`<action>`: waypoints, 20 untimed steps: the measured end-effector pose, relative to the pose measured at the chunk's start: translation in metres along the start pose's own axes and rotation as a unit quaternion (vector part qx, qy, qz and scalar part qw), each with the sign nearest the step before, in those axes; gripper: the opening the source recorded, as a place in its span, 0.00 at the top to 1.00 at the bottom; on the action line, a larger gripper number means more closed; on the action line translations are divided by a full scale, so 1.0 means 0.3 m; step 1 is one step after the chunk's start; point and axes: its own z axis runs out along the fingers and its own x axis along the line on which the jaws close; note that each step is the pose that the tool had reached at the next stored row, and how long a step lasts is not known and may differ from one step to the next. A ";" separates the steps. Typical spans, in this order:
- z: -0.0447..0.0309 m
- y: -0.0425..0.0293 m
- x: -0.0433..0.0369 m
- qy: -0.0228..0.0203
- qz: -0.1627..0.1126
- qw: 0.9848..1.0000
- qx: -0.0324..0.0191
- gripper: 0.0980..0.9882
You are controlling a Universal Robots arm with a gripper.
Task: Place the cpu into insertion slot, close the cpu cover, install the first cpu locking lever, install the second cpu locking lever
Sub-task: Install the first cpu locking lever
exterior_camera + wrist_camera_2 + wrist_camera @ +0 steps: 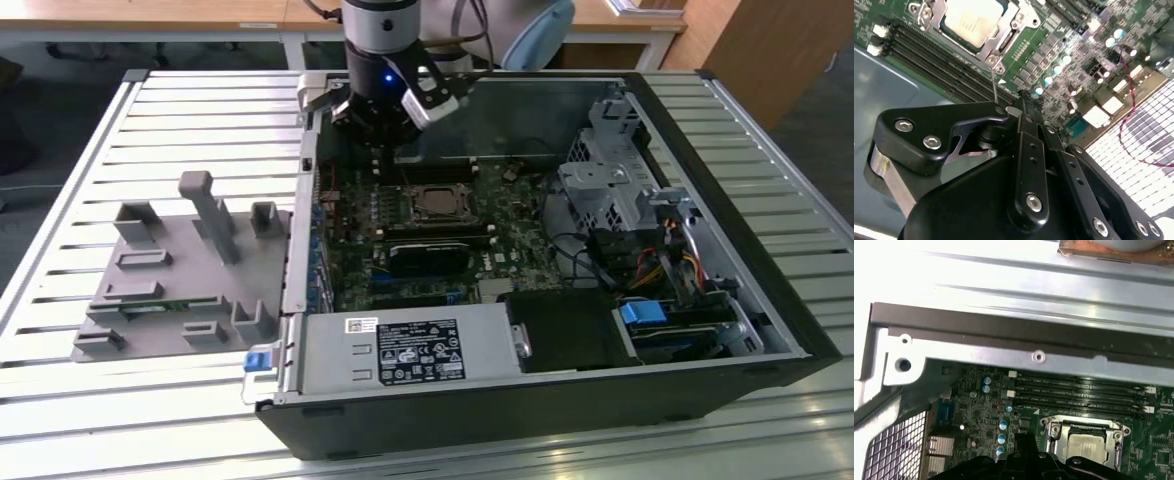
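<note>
Nearest edge: slatted metal counter [160, 420], pale ribs running across the exterior view's left to right. On it sits an open black computer case [747, 380], side panel off. Along its near wall, a grey power supply [400, 352] with a label on top; a blue tab [256, 360] at its left corner.

On the exterior view's left, beside the case, a grey moulded fixture tray [174, 280] with upright posts and shallow pockets, resting on the slats.

Mid-case: green motherboard [400, 245]. A black heatsink block [434, 250] lies just nearer than the socket. The cpu [434, 203] sits in the insertion slot [412, 190], dull silver top showing; in the second wrist view the chip [973, 20] lies flat inside the socket. The cpu cover [1009, 42] is down around it, framing the chip in both wrist views. A thin wire lever [994, 85] stands up from the socket corner, toward the claw. Memory slots [1079, 392] run beside the socket on its far side.

Exterior view's right: metal drive cage [607, 185], orange and blue cables [674, 270].

Far: the claw [384, 135] hangs over the board's far edge, just beyond the socket, apart from the chip. Fingers [1026, 135] closed together, holding nothing I can make out.

Beyond the counter: wooden desks [160, 15] and floor.
</note>
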 end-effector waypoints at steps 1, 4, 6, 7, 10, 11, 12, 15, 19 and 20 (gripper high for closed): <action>0.001 0.006 -0.001 0.000 0.000 1.000 0.000 0.99; 0.003 0.018 -0.002 0.000 0.000 1.000 0.000 0.99; 0.005 0.021 -0.006 0.000 0.000 1.000 0.000 0.99; 0.005 0.021 -0.010 0.000 0.000 1.000 0.000 0.99; 0.006 0.021 -0.029 0.000 0.001 1.000 0.000 0.99; 0.006 0.021 -0.037 0.000 0.001 1.000 0.000 0.99; 0.007 0.021 -0.046 0.000 0.001 1.000 0.000 0.99; 0.008 0.021 -0.073 0.000 0.002 1.000 0.000 0.99; 0.012 0.023 -0.114 0.000 0.003 1.000 0.000 0.99; 0.013 0.024 -0.123 0.000 0.004 1.000 0.000 0.99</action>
